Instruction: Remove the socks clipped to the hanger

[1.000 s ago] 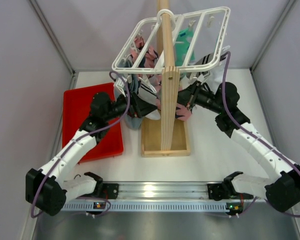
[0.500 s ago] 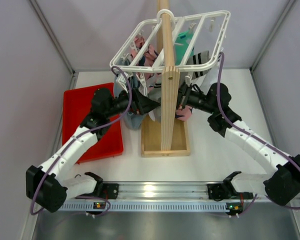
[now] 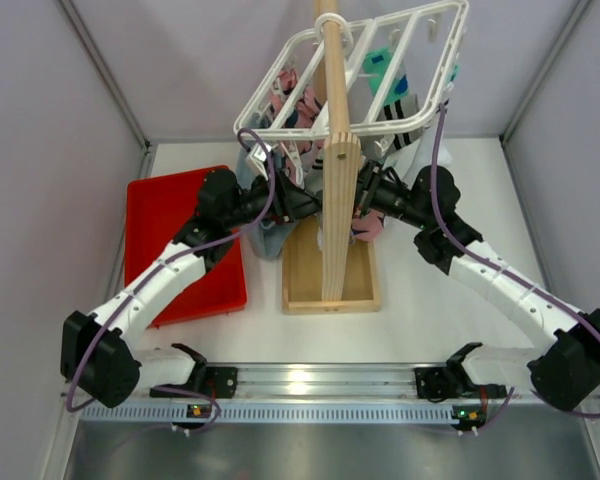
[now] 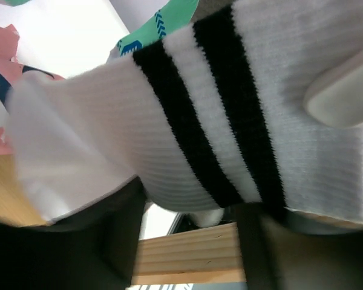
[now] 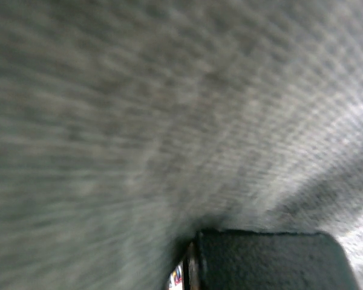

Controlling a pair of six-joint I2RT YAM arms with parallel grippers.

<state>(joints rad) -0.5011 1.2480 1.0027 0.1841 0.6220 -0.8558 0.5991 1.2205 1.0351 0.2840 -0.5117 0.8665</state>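
The white grid hanger (image 3: 365,60) hangs tilted on the wooden post, its right side raised. A teal sock (image 3: 382,68) and a striped sock (image 3: 405,112) hang from its clips. My left gripper (image 3: 302,205) is under the hanger, left of the post. In the left wrist view its fingers (image 4: 109,241) close on a fold of a white sock with black stripes (image 4: 218,109), which a white clip (image 4: 342,96) holds. My right gripper (image 3: 364,200) is right of the post. Grey sock fabric (image 5: 169,109) fills the right wrist view; one finger (image 5: 266,260) shows, the jaws are hidden.
The tall wooden post (image 3: 337,180) stands in its box base (image 3: 302,270) between my grippers. A red tray (image 3: 165,235) lies at the left. Pink cloth (image 3: 368,225) and blue-grey cloth (image 3: 265,235) hang low under the hanger. Grey walls stand close at both sides.
The hanger has tilted, right side up. My left gripper has moved right, closer to the post. My right gripper has moved left under the hanger.
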